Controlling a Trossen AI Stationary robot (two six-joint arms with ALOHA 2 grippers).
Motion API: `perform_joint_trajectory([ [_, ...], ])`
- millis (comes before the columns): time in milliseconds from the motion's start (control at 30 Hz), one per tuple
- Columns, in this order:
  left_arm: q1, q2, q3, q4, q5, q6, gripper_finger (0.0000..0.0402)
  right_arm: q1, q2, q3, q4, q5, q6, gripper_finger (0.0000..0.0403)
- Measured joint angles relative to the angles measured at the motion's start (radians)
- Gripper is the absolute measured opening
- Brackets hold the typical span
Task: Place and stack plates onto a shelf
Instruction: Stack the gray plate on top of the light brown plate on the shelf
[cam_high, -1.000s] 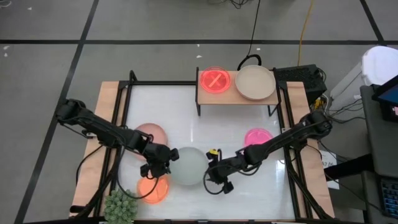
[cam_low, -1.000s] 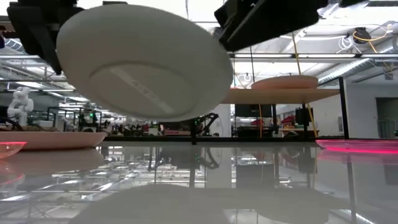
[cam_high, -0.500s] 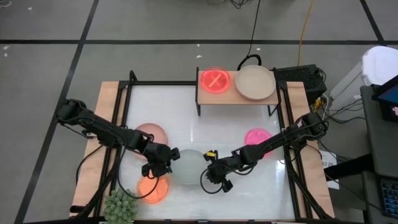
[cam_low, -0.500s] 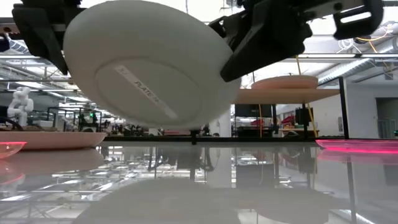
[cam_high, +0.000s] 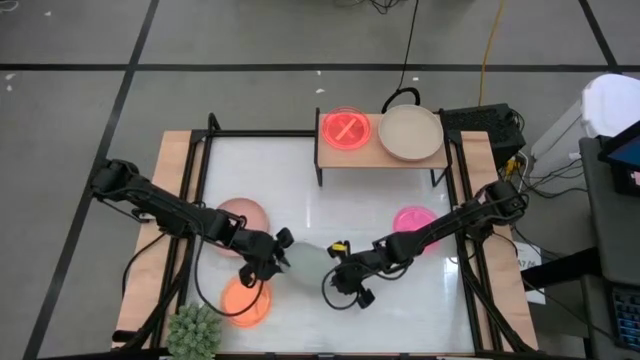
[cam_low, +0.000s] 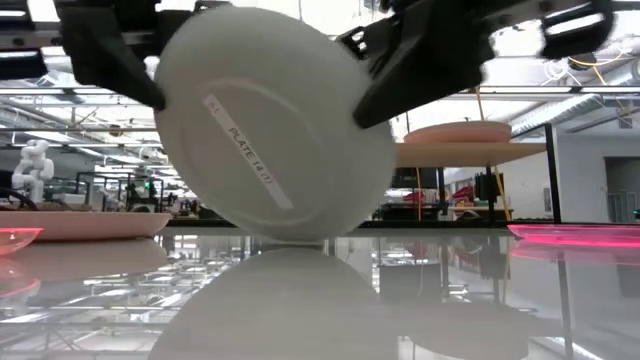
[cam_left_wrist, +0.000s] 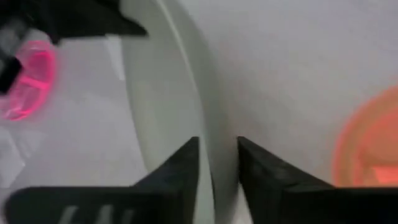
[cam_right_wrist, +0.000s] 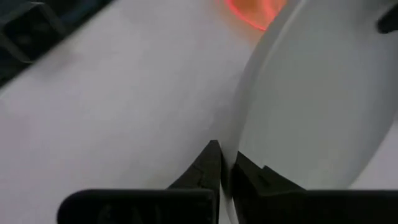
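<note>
- High view: my left gripper (cam_high: 277, 254) and right gripper (cam_high: 338, 270) meet mid-table over the pale grey-green plate (cam_high: 305, 257), which stands tilted on edge between them. The shelf (cam_high: 380, 152) at the far side carries a red plate (cam_high: 345, 129) and a beige plate (cam_high: 410, 132). On the table: a dusty-pink plate (cam_high: 243, 212), an orange plate (cam_high: 245, 299), a magenta plate (cam_high: 414, 220), and a spiky plant (cam_high: 195, 330) in the near-left corner.
- Low view: the grey-green plate (cam_low: 275, 125) is steeply tilted, underside to camera, lowest edge at the tabletop. Dark gripper parts sit at its upper rim on both sides.
- Left wrist view: my left fingers (cam_left_wrist: 180, 168) straddle the plate rim (cam_left_wrist: 208, 149) with a small gap, parted, not squeezing. Orange plate (cam_left_wrist: 367, 143) sits beyond.
- Right wrist view: my right fingers (cam_right_wrist: 208, 163) are pinched tight on the plate's rim (cam_right_wrist: 239, 124). That grip holds it.
</note>
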Motion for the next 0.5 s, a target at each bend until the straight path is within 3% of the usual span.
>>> perform_joint_trajectory([
  [233, -0.040, 0.000, 0.002, 0.129, -0.018, -0.075, 0.0219, 0.007, -0.017, 0.000, -0.025, 0.014, 0.007, 0.0001],
  [367, -0.067, -0.001, 0.002, 0.178, -0.054, -0.149, 0.0239, 0.020, -0.069, 0.000, -0.100, 0.068, 0.043, 0.0001],
  [500, -0.091, -0.012, 0.002, 0.192, -0.223, -0.210, 0.0241, 0.041, -0.141, 0.000, -0.167, 0.095, 0.115, 0.0001],
])
